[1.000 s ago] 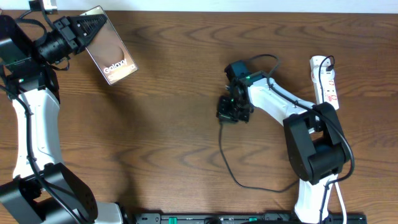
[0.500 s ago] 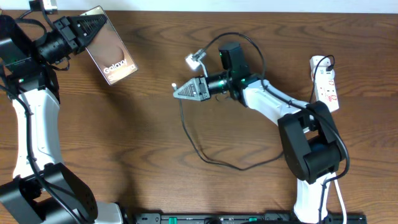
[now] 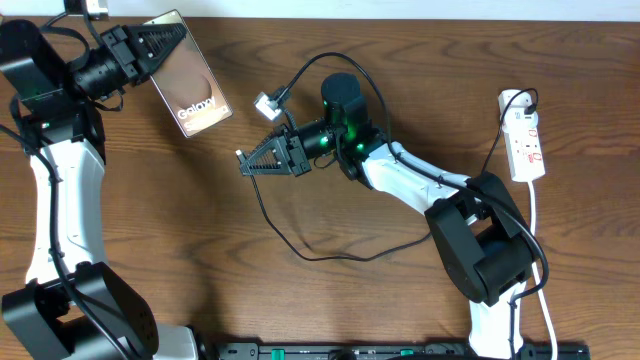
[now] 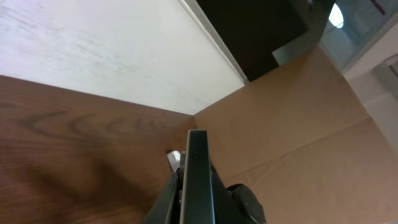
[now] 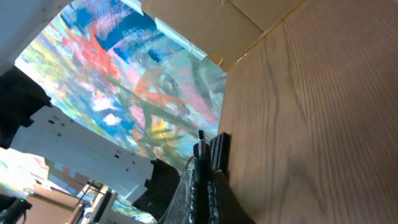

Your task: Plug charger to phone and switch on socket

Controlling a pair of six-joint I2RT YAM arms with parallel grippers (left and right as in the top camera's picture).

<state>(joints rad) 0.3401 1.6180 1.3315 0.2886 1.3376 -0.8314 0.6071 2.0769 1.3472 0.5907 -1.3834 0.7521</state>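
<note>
The socket (image 3: 526, 140) lay untouched at the table's 3 o'clock edge, while the left gripper (image 3: 160, 42), clamped shut on the phone (image 3: 192, 88), held it out at 10 o'clock. The right gripper (image 3: 258, 160), pinched tight on the charger (image 3: 300, 254) near its plug tip, pointed toward 9 o'clock. Plugging in looked to be the step in hand, and the next move called for lining the tip up with the phone's port.

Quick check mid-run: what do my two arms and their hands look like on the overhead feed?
The left arm and right arm have white shells between bulky black joints, with thin black cables running alongside. The left hand and right hand are black, with long tapering, ribbed fingers. At the right wrist, green lights glow.
</note>
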